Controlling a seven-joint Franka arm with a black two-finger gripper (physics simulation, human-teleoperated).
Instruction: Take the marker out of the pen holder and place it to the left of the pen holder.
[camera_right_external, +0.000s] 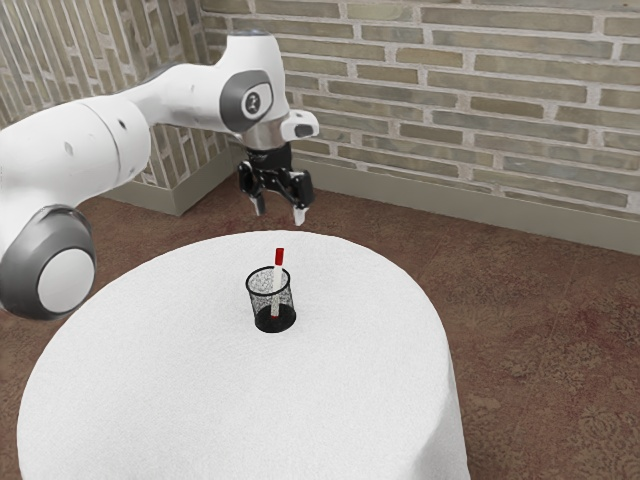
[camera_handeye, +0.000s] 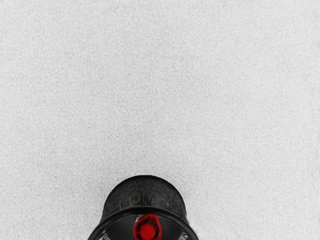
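Priority: align the spread, empty gripper (camera_right_external: 280, 212) over the marker (camera_right_external: 279, 257), then descend astride it. Pinch above the pen holder (camera_right_external: 262, 298); lift straight to avoid tipping.

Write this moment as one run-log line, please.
tool: open, empty, raised above the table | marker: standing in the pen holder, red end up | pen holder: upright on the table | removal: not yet done

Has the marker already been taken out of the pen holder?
No, the marker stands inside the mesh pen holder, its red end sticking up above the rim.
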